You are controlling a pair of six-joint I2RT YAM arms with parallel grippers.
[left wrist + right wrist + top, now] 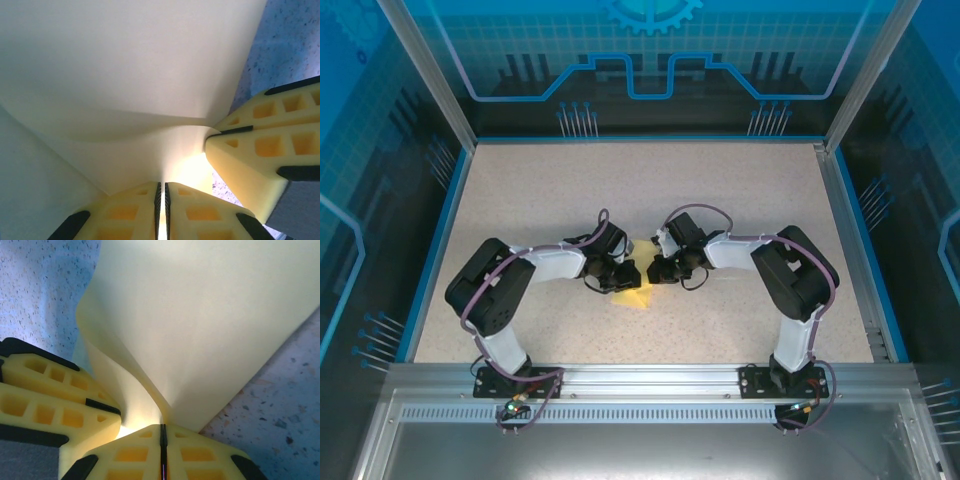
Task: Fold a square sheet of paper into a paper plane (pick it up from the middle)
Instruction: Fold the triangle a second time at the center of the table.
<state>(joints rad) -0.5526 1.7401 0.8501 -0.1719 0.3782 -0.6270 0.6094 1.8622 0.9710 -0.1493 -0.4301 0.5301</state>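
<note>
One thin pale yellow sheet of paper (pixel 633 297). Two black-and-white jointed robot arms: left arm (pixel 495 290) at eight o'clock, right arm (pixel 800 270) at four o'clock. Two grippers, left gripper (pixel 628 278) and right gripper (pixel 655 272); two yellow honeycombed fingers (pixel 200 215) apiece, four altogether. One speckled beige table (pixel 720 190).

Premises: a robotics laboratory test cell. Grounds: a speckled table (pixel 650 190) edged in blue is enclosed on its far side and both flanks by clear blue-tinted panels (pixel 650 60). The panels are printed with circuit lines and a gear emblem (pixel 652 12) and held in aluminium posts (pixel 425 70). Along the table's near edge runs an aluminium rail (pixel 650 378). A left arm (pixel 510 285) and a right arm (pixel 795 275) are bolted to it, with cables (pixel 535 385) exposed.
</note>
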